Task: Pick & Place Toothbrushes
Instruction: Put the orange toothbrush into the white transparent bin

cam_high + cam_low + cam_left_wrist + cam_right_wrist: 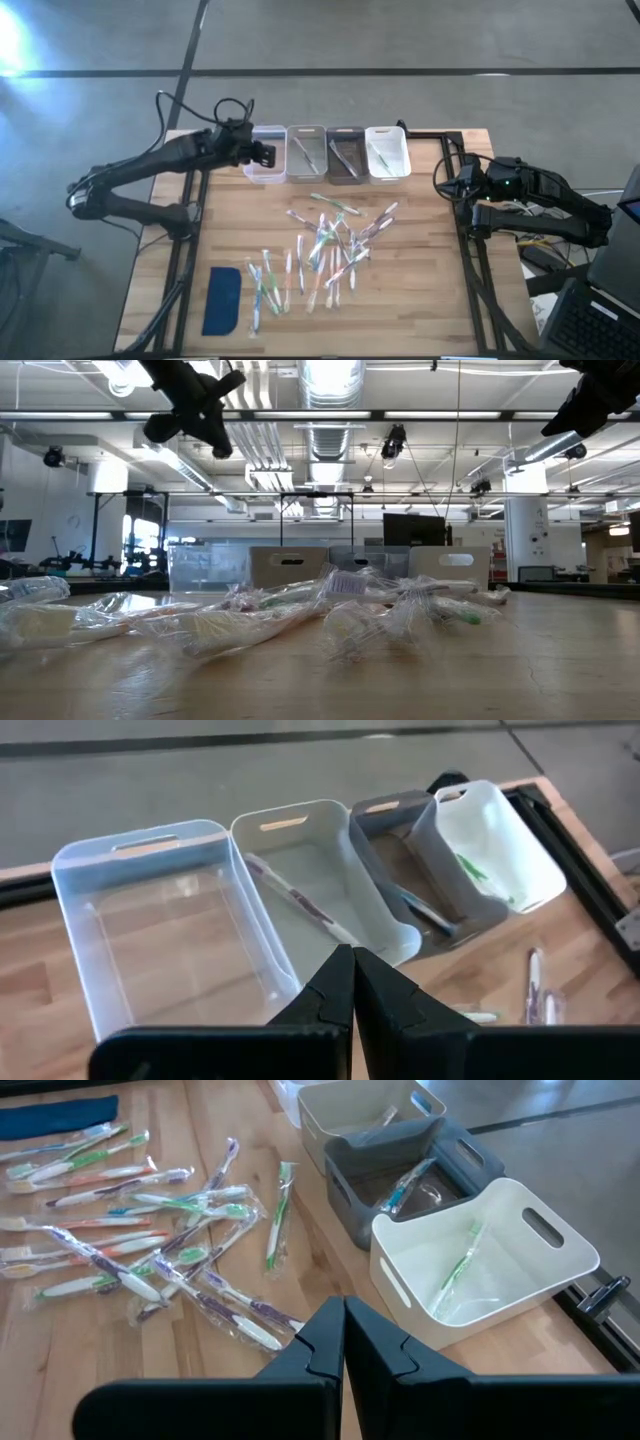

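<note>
Above clear bin (264, 163), left pincer (268, 154) closed, empty; toothbrushes (325, 245) overlap.

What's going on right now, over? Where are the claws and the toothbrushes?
Left gripper shut, empty, over the clear bin. Right gripper shut, empty, near the white bin. Most toothbrushes lie piled mid-table; three bins hold some. Nothing blocking.

wrapped toothbrushes (300, 615), wooden table (560, 660)
</note>
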{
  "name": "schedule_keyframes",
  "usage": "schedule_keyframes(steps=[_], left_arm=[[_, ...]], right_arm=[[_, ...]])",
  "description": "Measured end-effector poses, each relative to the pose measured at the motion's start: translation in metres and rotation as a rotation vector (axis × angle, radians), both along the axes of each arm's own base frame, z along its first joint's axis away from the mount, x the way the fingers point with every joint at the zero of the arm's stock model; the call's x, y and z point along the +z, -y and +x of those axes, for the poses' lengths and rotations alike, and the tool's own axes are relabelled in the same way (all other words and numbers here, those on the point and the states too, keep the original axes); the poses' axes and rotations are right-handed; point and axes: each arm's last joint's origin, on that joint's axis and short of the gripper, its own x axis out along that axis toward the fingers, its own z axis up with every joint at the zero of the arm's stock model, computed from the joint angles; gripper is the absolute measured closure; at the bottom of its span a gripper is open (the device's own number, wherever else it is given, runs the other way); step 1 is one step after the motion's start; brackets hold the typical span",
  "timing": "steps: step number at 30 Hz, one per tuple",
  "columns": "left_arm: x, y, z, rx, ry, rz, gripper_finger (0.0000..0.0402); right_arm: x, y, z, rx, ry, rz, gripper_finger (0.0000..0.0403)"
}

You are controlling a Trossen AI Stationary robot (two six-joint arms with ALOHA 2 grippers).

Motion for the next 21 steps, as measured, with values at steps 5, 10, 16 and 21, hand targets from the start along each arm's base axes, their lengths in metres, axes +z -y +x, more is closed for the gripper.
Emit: schedule_keyframes(steps=[5, 10, 16, 21], left_arm=[[-0.002, 0.018, 0.01, 0.074, 0.057, -0.02, 0.0394], [-0.01, 0.038, 0.027, 0.136, 0.124, -0.065, 0.0394], [-0.024, 0.064, 0.057, 0.162, 0.213, -0.119, 0.0394], [-0.041, 0.085, 0.076, 0.145, 0.18, -0.138, 0.0394]], right_arm=[[0.0, 0.0, 0.0, 0.0, 0.0, 0.0, 0.0394], [0.0, 0.0, 0.0, -0.001, 0.0, 0.0, 0.0394], [0.0, 0.0, 0.0, 0.0, 0.0, 0.0, 0.0394], [0.0, 0.0, 0.0, 0.0, 0.0, 0.0, 0.0394]])
